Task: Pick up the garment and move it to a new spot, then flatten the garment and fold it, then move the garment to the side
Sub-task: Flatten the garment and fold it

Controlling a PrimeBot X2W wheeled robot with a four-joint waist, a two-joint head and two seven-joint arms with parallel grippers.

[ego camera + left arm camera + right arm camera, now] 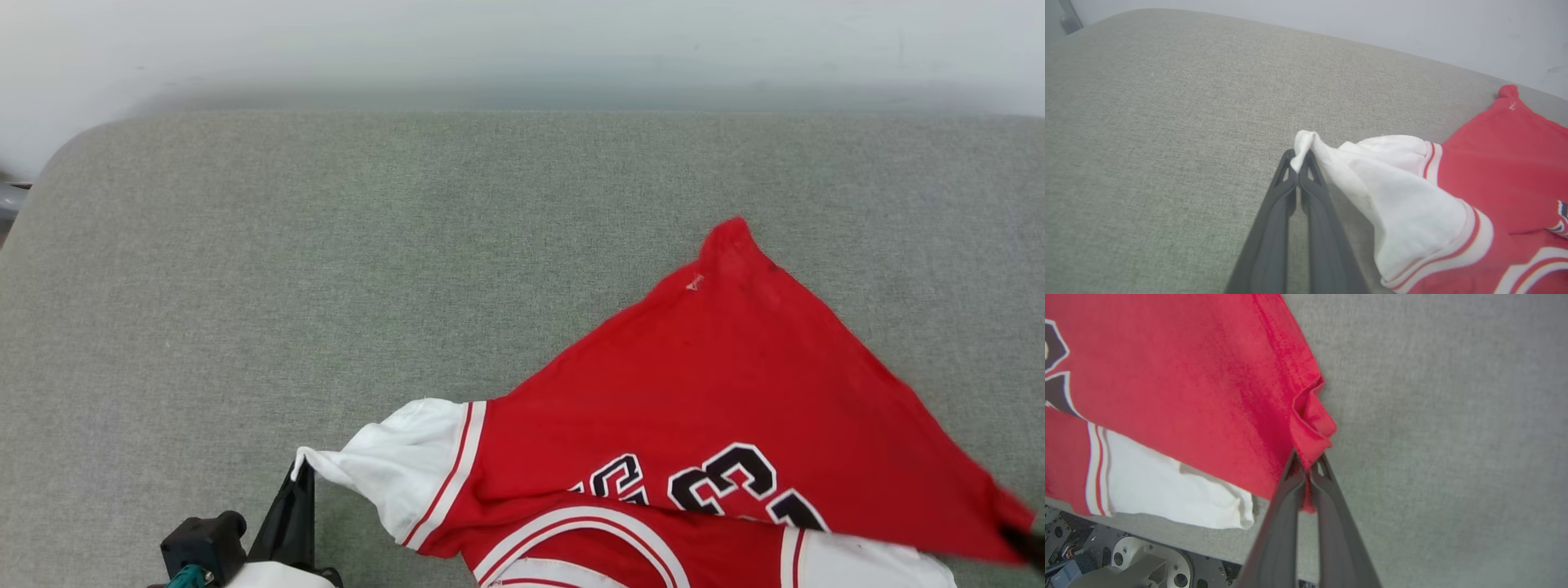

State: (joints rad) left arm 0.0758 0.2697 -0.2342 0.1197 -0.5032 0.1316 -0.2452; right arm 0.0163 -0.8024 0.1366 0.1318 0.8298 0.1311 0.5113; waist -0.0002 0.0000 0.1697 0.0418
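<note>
Tension runs across the garment [718, 384], which lies at the near right of the grey cushioned surface [367, 245], partly lifted between both arms. The left gripper [1299, 158] is closed tight on the tip of the white sleeve [1396, 188], with a small bunch of cloth poking out past the fingertips. The right gripper [1308, 461] is clamped the same way on a folded red hem corner [1312, 424] (its dark tip just shows at the right edge of the head view). The grips sit at opposite ends of the shirt, likely so that pulling apart spreads the fabric. The far hem corner with the tiny white mark [695, 282] rests on the surface, so the red panel forms a stretched triangle. The other sleeve [1180, 490] lies under that panel near the front edge. Judgement: this is the flattening step and the fold has not begun. The red panel overlaps the numbered part and needs opening out.
</note>
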